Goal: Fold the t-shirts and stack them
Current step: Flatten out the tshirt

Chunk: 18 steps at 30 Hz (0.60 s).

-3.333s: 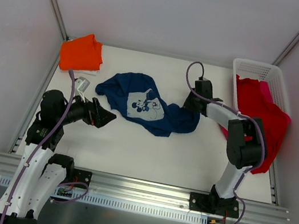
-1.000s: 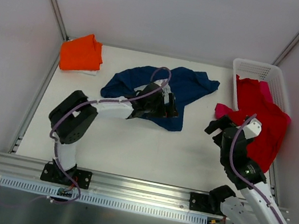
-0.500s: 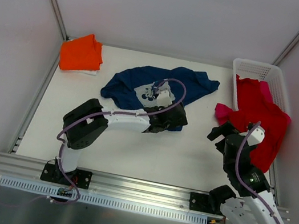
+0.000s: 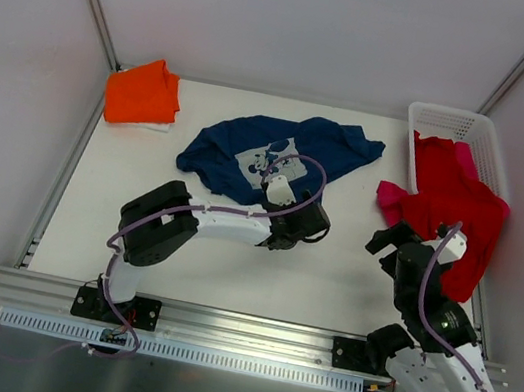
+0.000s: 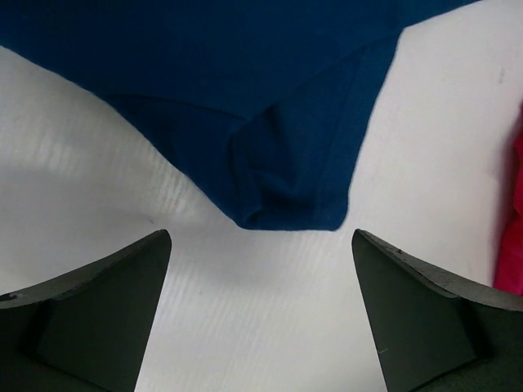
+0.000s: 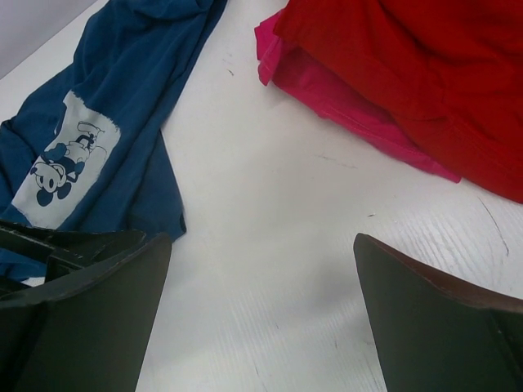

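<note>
While the left arm (image 4: 227,218) lies stretched rightward, its claw (image 5: 260,237) gapes wide at the navy t-shirt (image 5: 245,82) hem.

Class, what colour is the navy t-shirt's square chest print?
The print is pale grey-white with a dark cartoon mouse; clearest in right wrist view.

table (image 4: 230,262): white | navy t-shirt (image 4: 225,149) spread mid-table | orange t-shirt (image 4: 142,94) folded, far-left corner | basket (image 4: 449,112) far-right

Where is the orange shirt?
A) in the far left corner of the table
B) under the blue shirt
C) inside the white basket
A: the orange shirt lies in the far left corner of the table, apart from the blue shirt and the basket.
</note>
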{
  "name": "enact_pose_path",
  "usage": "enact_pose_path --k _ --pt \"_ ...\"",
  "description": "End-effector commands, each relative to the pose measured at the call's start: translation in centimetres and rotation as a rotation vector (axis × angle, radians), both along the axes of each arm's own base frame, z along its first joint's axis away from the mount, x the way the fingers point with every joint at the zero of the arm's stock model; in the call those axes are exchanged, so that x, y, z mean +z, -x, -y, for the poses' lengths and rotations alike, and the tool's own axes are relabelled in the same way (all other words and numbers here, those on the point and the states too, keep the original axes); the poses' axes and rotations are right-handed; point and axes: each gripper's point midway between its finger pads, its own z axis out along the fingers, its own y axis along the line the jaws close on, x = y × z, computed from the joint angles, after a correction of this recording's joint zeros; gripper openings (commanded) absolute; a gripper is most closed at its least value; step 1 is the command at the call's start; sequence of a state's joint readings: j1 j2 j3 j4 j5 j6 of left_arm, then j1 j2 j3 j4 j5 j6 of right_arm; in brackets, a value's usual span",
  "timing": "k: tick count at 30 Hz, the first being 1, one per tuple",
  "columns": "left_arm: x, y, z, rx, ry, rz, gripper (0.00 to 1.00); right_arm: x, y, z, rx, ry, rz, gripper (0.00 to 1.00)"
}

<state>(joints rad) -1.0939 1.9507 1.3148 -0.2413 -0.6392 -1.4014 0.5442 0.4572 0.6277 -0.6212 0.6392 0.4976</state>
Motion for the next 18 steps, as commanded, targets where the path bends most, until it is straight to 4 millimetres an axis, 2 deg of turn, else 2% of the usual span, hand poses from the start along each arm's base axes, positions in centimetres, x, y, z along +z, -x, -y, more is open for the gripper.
enact_pose_path --k 1,9,11,12,13,15,16,18 --pt "-0.5 -0.8 -0.3 0.061 -0.035 0.034 0.93 0.0 0.7 0.6 -0.017 -0.002 0.004 1.0" --pt "-1.5 -2.4 1.4 0.075 -0.022 0.027 0.87 0.8 1.6 0.9 -0.001 -0.022 0.036 0.99" --pt "-2.0 -2.8 1.6 0.083 -0.021 0.02 0.76 0.9 1.6 1.1 -0.005 -0.019 0.041 1.0" --pt "-2.1 -2.9 1.7 0.084 -0.023 0.021 0.67 0.8 1.6 1.2 -0.008 -0.014 0.042 0.99" --pt "-2.2 -3.1 1.8 0.085 -0.023 0.021 0.5 0.7 1.6 1.2 -0.008 -0.01 0.039 1.0" --pt "-2.5 -3.5 1.7 0.085 -0.026 0.014 0.33 0.6 1.6 1.2 -0.007 -0.007 0.037 0.99" --pt "-2.7 -3.6 1.8 0.079 -0.031 0.008 0.21 0.3 1.5 1.2 -0.006 -0.001 0.029 1.0" --pt "-3.2 -4.0 1.5 0.078 -0.034 -0.012 0.08 0.2 1.4 1.1 -0.006 -0.003 0.029 0.99"
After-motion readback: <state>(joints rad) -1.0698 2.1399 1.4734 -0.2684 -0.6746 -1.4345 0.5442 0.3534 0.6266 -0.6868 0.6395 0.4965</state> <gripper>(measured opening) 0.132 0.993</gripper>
